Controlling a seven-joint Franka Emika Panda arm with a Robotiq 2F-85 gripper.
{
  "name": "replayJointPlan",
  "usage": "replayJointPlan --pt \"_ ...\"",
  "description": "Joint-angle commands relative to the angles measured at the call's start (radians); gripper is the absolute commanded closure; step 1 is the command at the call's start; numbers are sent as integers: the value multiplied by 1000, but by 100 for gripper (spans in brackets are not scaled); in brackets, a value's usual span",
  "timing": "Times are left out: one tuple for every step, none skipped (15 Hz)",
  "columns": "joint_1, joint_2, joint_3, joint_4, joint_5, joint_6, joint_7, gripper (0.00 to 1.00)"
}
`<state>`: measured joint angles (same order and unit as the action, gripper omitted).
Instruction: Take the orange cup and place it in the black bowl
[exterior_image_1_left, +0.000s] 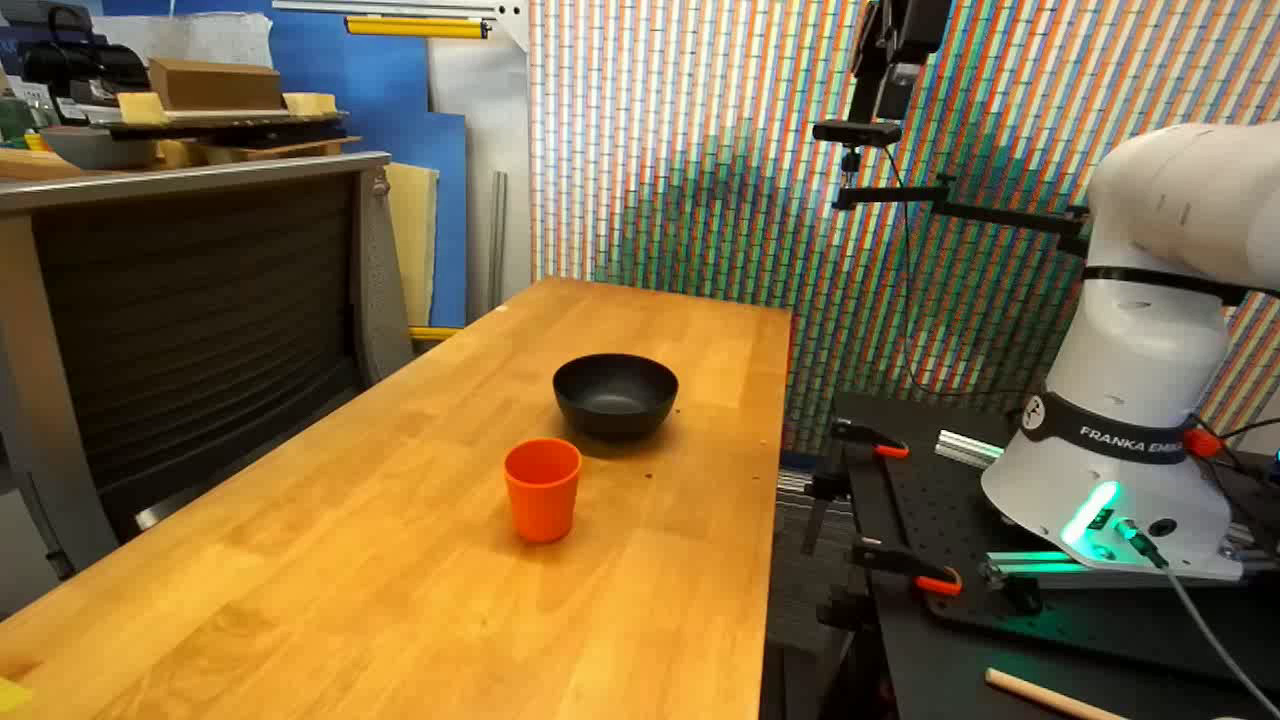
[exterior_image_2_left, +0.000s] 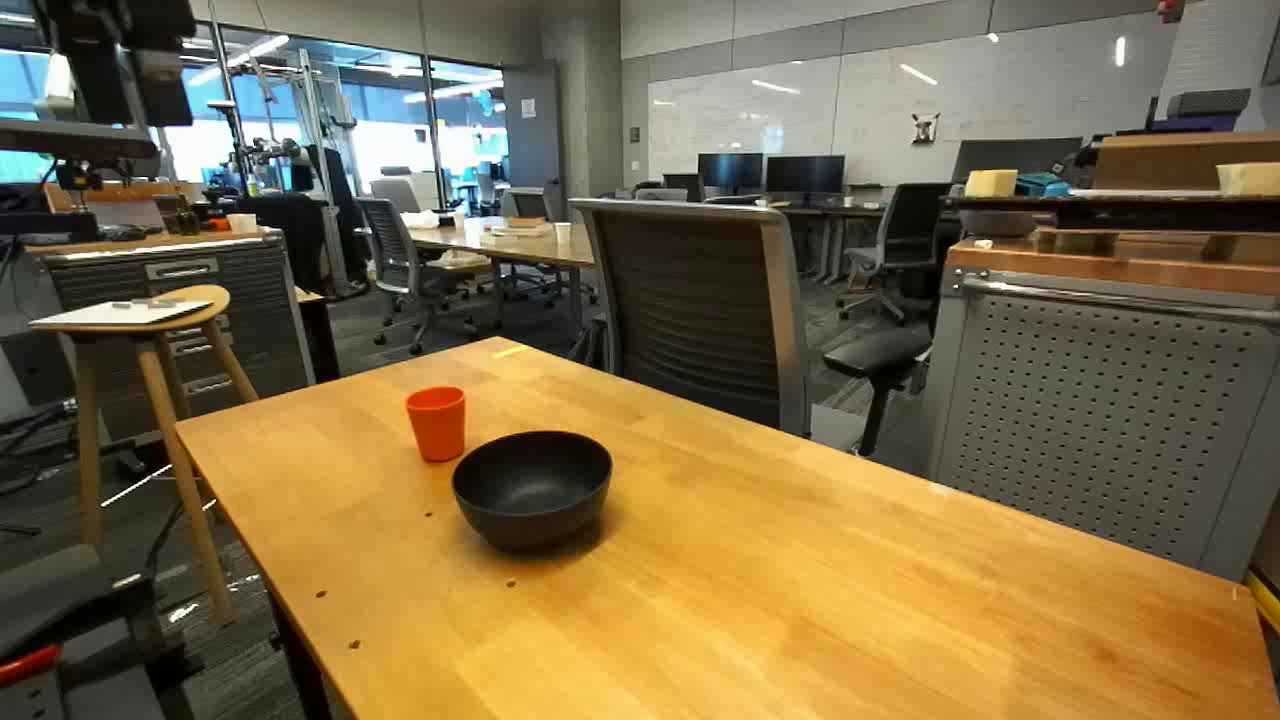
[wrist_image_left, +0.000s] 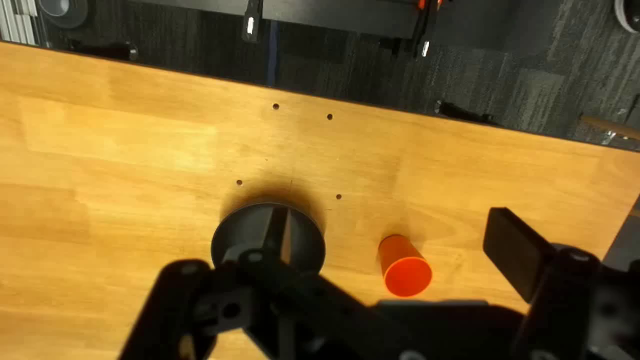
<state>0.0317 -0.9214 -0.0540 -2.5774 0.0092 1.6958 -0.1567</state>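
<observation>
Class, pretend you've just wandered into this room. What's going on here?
A Franka robot arm is set up to put a cup in a bowl, but it is holding neither of them. The wrist view shows its pincer open above the wooden table. The orange cup stands upright on the table, near the black bowl but not touching it. So the cup has not yet been picked up or placed.

A dark chair (exterior_image_2_left: 690, 310) stands beside the wooden table (exterior_image_2_left: 850, 600), whiteboard (exterior_image_2_left: 870, 115) beyond.
</observation>
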Motion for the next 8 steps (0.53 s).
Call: replayJointPlan --pt "2 1 -1 5 -1 -2 1 0" --pt "2 0 -1 7 -1 -2 1 0" --pt "-1 27 -2 12 1 6 7 0" --pt "-3 58 4 15 -6 20 14 0" --pt "-2 114 15 25 -8 45 25 0" --pt "3 188 33 37 -10 96 40 0" --pt "14 254 40 52 -3 140 39 0" --pt "24 304 55 60 2 180 45 0"
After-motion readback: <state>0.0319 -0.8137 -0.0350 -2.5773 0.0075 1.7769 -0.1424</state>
